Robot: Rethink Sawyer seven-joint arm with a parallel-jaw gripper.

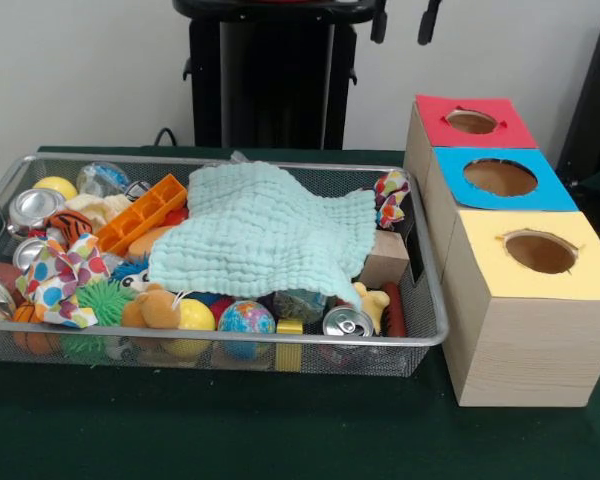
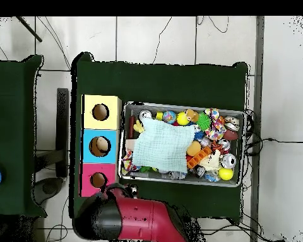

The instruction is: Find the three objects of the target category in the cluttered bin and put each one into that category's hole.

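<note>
A wire bin (image 1: 435, 335) packed with toys and cans sat on the green desk (image 1: 230, 430) beside a row of 3 wooden boxes, each with a hole in its coloured top: red (image 1: 472, 121), blue (image 1: 500, 178) and yellow (image 1: 540, 252). A pale green cloth (image 1: 260, 235) lay spread over the middle of the heap, hiding whatever was beneath it. Round its edges you could see 4 drink cans (image 1: 347, 322) (image 1: 32, 207), an orange tray (image 1: 140, 213), a globe ball (image 1: 246, 319), a yellow ball (image 1: 194, 316) and a wooden block (image 1: 385, 258).

Only the 2 dark fingers (image 1: 380, 22) of the gripper (image 1: 404, 20) showed at the top of the front view, drawn back well above the bin, spread apart and holding nothing. From overhead the red arm (image 2: 138, 220) sat at the desk's edge, clear of the bin.

The search looked barely begun: nothing was held, though a pale object seemed to lie inside the blue hole seen from overhead. The target category could not be read from the scene. Your next move probably called for lifting or sliding the cloth aside to uncover the buried items, then picking 1 and carrying it to the matching hole.
</note>
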